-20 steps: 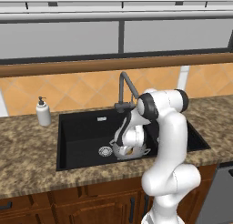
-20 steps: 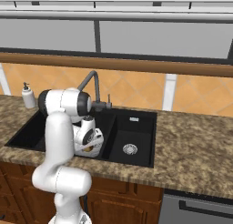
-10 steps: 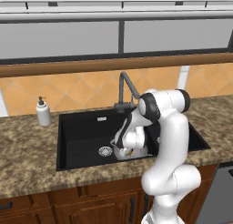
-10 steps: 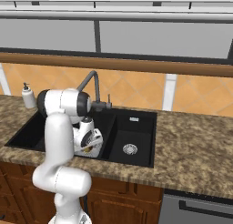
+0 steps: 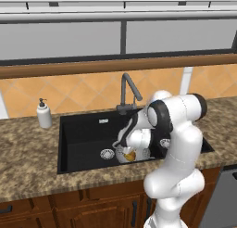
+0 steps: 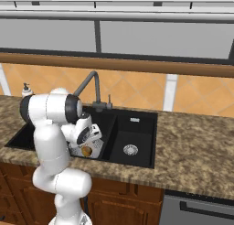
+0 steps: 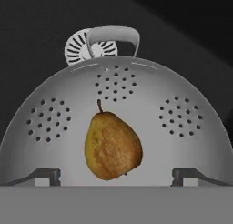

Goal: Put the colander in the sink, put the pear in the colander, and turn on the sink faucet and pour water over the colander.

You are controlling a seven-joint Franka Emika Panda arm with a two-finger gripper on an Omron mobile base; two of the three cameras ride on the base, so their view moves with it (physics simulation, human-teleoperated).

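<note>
The silver-grey colander [image 7: 182, 95] sits in the wide basin of the black sink [image 5: 83, 139], its rim handle beside the round drain [image 7: 79, 45]. The yellow-orange pear [image 7: 111, 145] lies on the colander's floor, stem pointing away from the hand. My gripper [image 7: 116, 177] hangs just above it, open, with the fingertips [image 7: 43, 176] spread wide on either side and not touching the fruit. From the base, the pear [image 5: 131, 155] shows under the hand inside the colander [image 5: 121, 154]. The dark sink faucet [image 5: 126, 90] rises behind the basin, with no water showing.
A white soap dispenser [image 5: 44, 114] stands on the granite counter left of the sink. The narrower basin with its own drain [image 6: 130, 149] lies to the right. The arm's elbow leans over the sink's front edge. A tiled wall and window ledge run behind.
The jaws have spread wider over the last second, leaving the pear lying free in the colander. The arm itself has visibly shifted.
</note>
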